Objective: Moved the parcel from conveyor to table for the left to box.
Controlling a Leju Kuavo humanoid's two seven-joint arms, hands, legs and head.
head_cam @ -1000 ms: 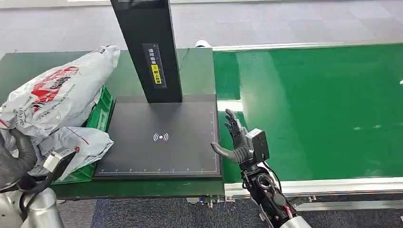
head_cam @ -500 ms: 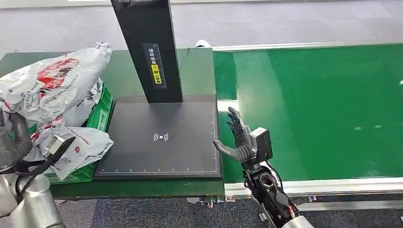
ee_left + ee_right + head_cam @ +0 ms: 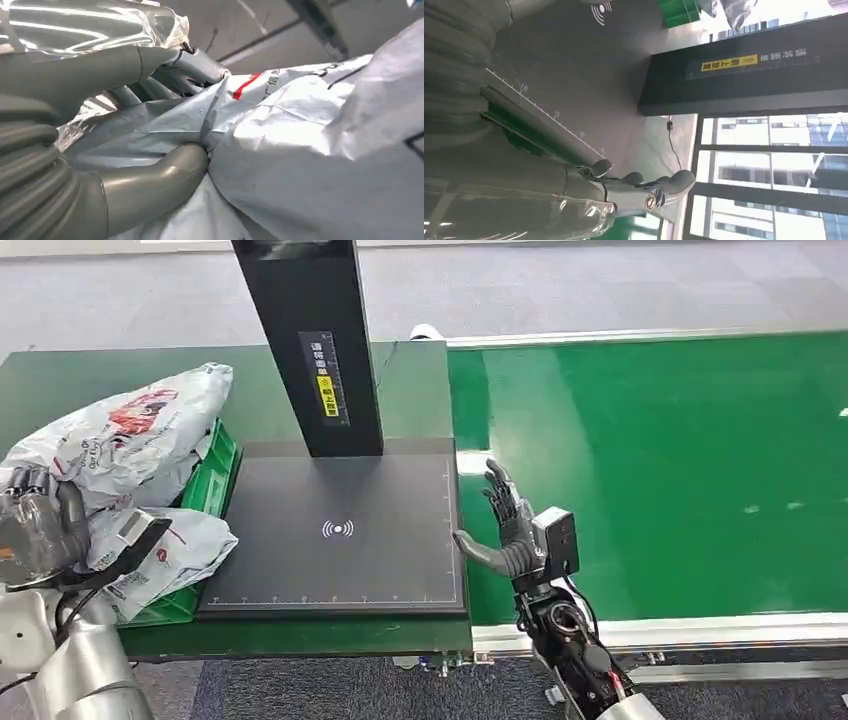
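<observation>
The left hand (image 3: 40,530) is at the left side of the table, and the left wrist view shows its thumb and fingers (image 3: 150,180) closed on the grey plastic of the printed parcel (image 3: 120,430). This parcel lies over the green crate (image 3: 215,480), on top of another mailer bag (image 3: 175,545), with its long axis slanting up and away from the hand toward the black post (image 3: 310,340). The right hand (image 3: 510,530) stands open and holds nothing, between the scanner pad (image 3: 340,530) and the conveyor belt (image 3: 680,460). The parcel is well apart from it, so the left hand is much nearer for the release.
</observation>
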